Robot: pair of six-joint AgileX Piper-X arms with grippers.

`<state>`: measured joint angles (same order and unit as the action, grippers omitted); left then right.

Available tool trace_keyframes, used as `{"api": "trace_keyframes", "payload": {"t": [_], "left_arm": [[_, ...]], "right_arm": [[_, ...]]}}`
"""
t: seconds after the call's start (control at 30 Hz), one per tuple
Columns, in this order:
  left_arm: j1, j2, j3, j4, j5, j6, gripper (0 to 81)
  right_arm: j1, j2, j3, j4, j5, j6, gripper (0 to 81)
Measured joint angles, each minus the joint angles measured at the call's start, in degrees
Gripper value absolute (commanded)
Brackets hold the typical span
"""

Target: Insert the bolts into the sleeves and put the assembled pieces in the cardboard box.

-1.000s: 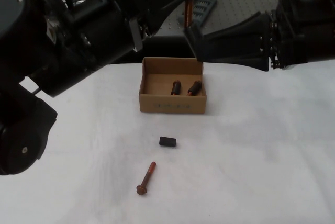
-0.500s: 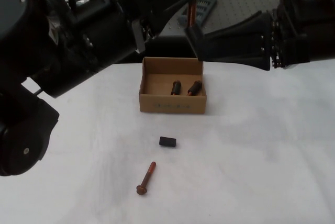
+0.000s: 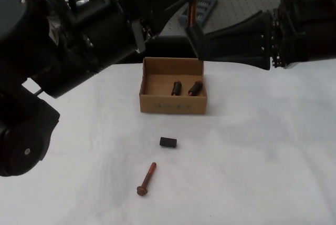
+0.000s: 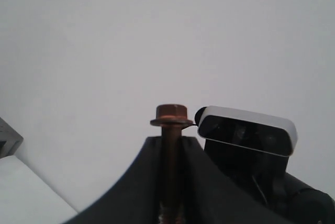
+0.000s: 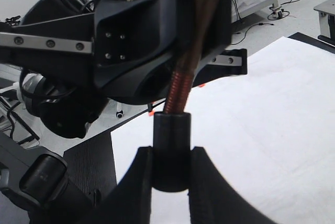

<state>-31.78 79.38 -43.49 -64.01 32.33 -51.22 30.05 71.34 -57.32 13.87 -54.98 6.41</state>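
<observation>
A: Now, where to look first?

B: In the air past the far wall of the cardboard box [image 3: 173, 106], as seen from the high view. Note the bolt [image 4: 171, 115], clamped by its shank in the left gripper [image 4: 171, 143], head at the end away from the joint. Note also the sleeve [image 5: 171, 130], pinched firmly in the right gripper [image 5: 171, 157], open mouth turned toward the thread.

A: And how far in?

B: Hard to say exactly. Judging by the right wrist view: threaded tip at or just inside the mouth, nearly all of the shank outside. Best read as the insertion step, barely begun.

A: How to finish it cleanly?

B: Line up shank and bore before pushing; compare the two in the right wrist view, shank leaning a little against the sleeve's axis. Take out that lean first, then feed straight along the bore, slowly, loosening neither grip. Stop on contact between head and sleeve; regrip nearer the head if short of room.

A: Anything else to note on the bench [image 3: 252, 156]?

B: Two assembled pieces [image 3: 195, 88] lying side by side in the box. Nearer the camera, a loose sleeve [image 3: 168, 142] and, nearer again, a loose bolt [image 3: 146, 179], apart from each other, untouched. Leave both for the next round.
</observation>
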Motion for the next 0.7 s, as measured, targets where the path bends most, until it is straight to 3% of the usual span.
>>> {"api": "trace_keyframes", "payload": {"t": [0.7], "left_arm": [[-0.2, 0.1, 0.0, 0.0, 1.2, 0.0, 0.6]], "right_arm": [[-3.8, -1.9, 0.1, 0.4, 0.5, 0.0, 1.9]]}}
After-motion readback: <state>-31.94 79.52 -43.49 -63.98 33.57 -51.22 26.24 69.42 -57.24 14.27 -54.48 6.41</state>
